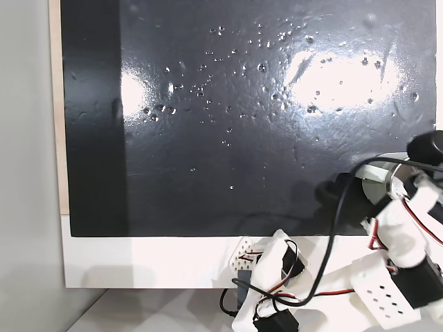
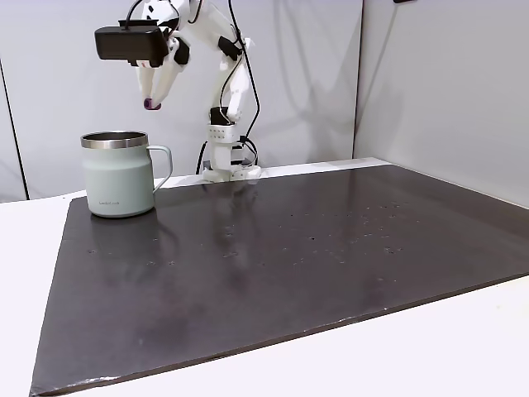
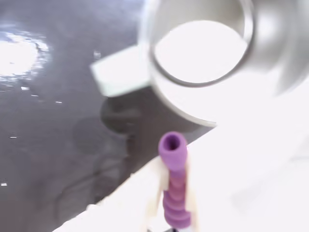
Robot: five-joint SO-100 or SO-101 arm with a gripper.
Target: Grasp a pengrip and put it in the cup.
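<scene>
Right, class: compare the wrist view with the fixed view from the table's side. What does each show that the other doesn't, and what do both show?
Wrist view alone: the cup's shiny inside from above and the pengrip's ribs and hollow end. Side fixed view alone: the arm's base, the whole dark mat, and the gripper raised above the cup. Both show the purple pengrip clamped between the fingers, the cup with its handle, and the mat.

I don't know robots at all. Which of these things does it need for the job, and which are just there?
Needed for the job:
- pengrip, held in the gripper
- cup

Just there:
- black mat
- white table
- cables
</scene>
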